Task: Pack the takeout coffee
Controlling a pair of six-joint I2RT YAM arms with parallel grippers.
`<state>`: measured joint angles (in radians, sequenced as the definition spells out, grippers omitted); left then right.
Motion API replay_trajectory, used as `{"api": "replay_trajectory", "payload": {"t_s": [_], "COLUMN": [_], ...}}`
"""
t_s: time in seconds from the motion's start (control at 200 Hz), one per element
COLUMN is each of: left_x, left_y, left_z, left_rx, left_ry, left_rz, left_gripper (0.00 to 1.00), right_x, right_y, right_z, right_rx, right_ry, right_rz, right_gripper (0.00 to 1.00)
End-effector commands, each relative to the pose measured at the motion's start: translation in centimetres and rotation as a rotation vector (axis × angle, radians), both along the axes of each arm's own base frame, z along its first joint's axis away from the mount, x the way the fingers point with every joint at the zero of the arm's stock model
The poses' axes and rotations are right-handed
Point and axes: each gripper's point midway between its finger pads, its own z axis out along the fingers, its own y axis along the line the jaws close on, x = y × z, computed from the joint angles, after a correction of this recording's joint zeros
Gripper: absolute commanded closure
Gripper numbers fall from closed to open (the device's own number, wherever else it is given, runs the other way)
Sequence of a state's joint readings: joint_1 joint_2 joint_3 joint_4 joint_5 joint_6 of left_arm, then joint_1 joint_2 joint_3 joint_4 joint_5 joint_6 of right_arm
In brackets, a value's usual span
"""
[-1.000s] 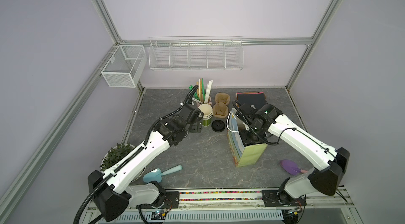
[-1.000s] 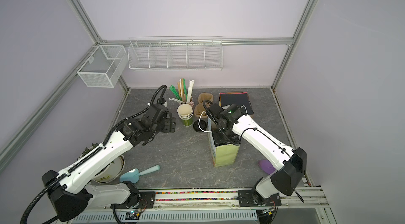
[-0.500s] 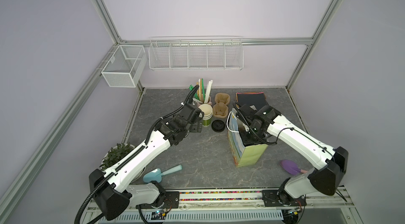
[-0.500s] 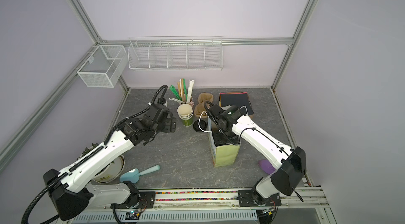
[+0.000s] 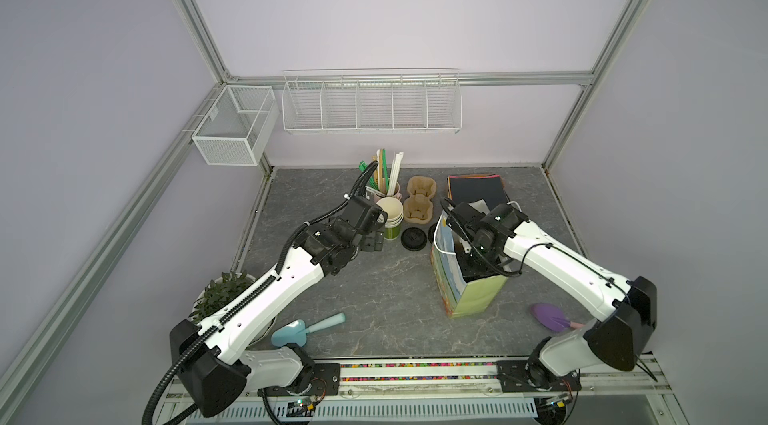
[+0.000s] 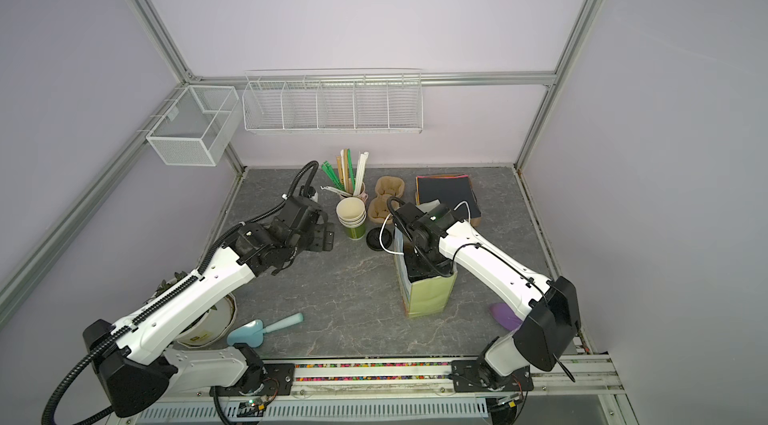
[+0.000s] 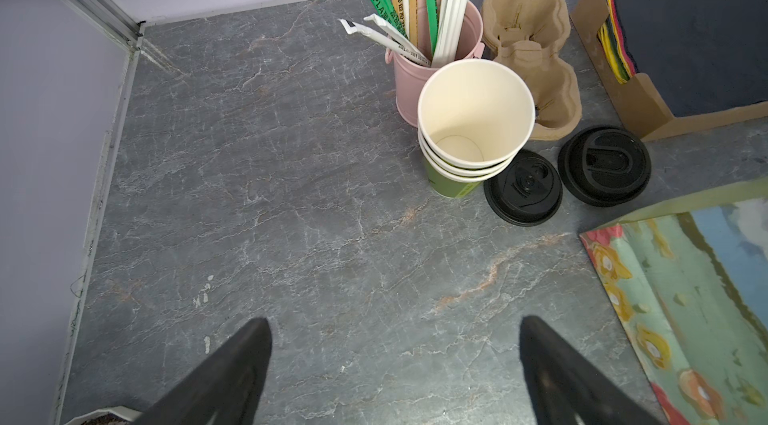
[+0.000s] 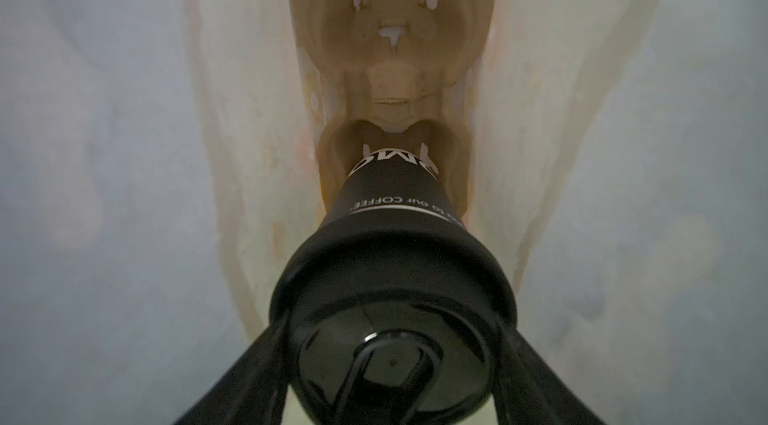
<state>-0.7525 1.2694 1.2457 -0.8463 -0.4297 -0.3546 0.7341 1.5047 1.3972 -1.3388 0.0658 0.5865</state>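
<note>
Loads of bare table (image 7: pixel 270 194) is seen under the left gripper (image 7: pixel 395 321) — jaws spread wide, nothing held. The lidless cup stack (image 7: pixel 476 107) is tucked by the straw bucket (image 7: pixel 409 78). Inside the tight paper bag (image 5: pixel 478 298), the takeout coffee (image 8: pixel 390 202) is clamped at its lid by the right gripper (image 8: pixel 392 319) — base down in a cardboard carrier (image 8: pixel 390 48).

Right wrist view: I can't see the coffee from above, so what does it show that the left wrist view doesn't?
Only right wrist: the right gripper closed on the dark paper cup with black plastic lid, its base at a pocket of a brown pulp carrier inside the flowered paper bag. Only left wrist: the open left gripper, the stack of lidless green cups, two loose black lids, a pink pail of straws. Both: the bag, inner walls versus outer side, and a pulp carrier each.
</note>
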Motion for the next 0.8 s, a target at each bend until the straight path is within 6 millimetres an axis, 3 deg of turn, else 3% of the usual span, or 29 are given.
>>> {"api": "replay_trajectory", "payload": {"t_s": [0.0, 0.415, 0.795], "left_x": [0.2, 0.3, 0.3], "left_y": [0.3, 0.3, 0.3], "left_z": [0.5, 0.3, 0.1], "left_rx": [0.023, 0.031, 0.036], "left_ry": [-0.004, 0.000, 0.005], "left_rz": [0.004, 0.006, 0.006], "left_gripper": [0.06, 0.06, 0.06], "right_x": [-0.2, 0.0, -0.3], "right_y": [-0.1, -0.1, -0.2], "right_z": [-0.8, -1.1, 1.2], "right_rx": [-0.005, 0.002, 0.010], "right_ry": [0.028, 0.007, -0.076], "right_rz": [-0.007, -0.012, -0.015], "right_gripper": [0.30, 0.30, 0.30]}}
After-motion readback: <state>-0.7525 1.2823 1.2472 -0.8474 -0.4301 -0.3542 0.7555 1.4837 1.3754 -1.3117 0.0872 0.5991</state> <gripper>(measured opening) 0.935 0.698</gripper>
